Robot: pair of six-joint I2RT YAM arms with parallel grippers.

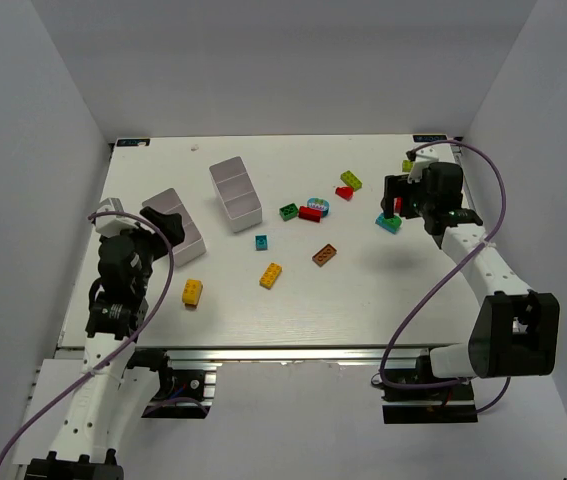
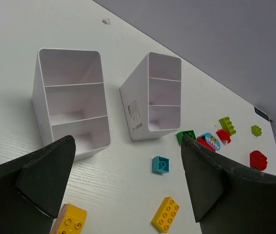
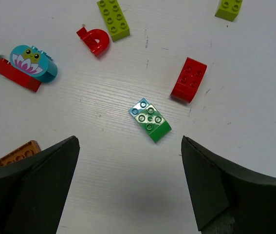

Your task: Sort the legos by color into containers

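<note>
The white bench [image 1: 363, 310] carried everything. Two white bins stood on its left half. The left bin [image 1: 191, 238] sat close to the left edge. The second bin [image 1: 236, 193] stood near it, angled toward the far edge. From the left wrist, both the left bin [image 2: 72, 102] and the second bin [image 2: 155, 97] showed their open tops and inner dividers.

The left claw [image 1: 163, 222] hung over the left bin, its fingers spread wide and gripping nothing [image 2: 127, 161]. The right claw [image 1: 395, 200] hovered near the right edge, toward the far right corner, likewise spread and gripping nothing [image 3: 129, 141].

All the bricks in view lay on the bench, outside the bins. A large yellow brick [image 1: 192, 291] lay toward the near left corner, with a slimmer yellow brick [image 1: 270, 275] to its right. A brown brick [image 1: 324, 254] and a small teal brick [image 1: 261, 241] lay about mid-bench. Further back lay a green brick [image 1: 289, 211], touching a flat red brick [image 1: 310, 213]. The round multicoloured piece [image 1: 318, 205] rested against the flat red brick. A red arch [image 1: 344, 192] and a lime brick [image 1: 351, 181] lay beyond. Below the right claw lay a teal-and-green brick [image 3: 150, 119] and a red brick [image 3: 189, 79], near each other but apart. A small lime brick [image 1: 406, 165] sat nearest the far right corner
</note>
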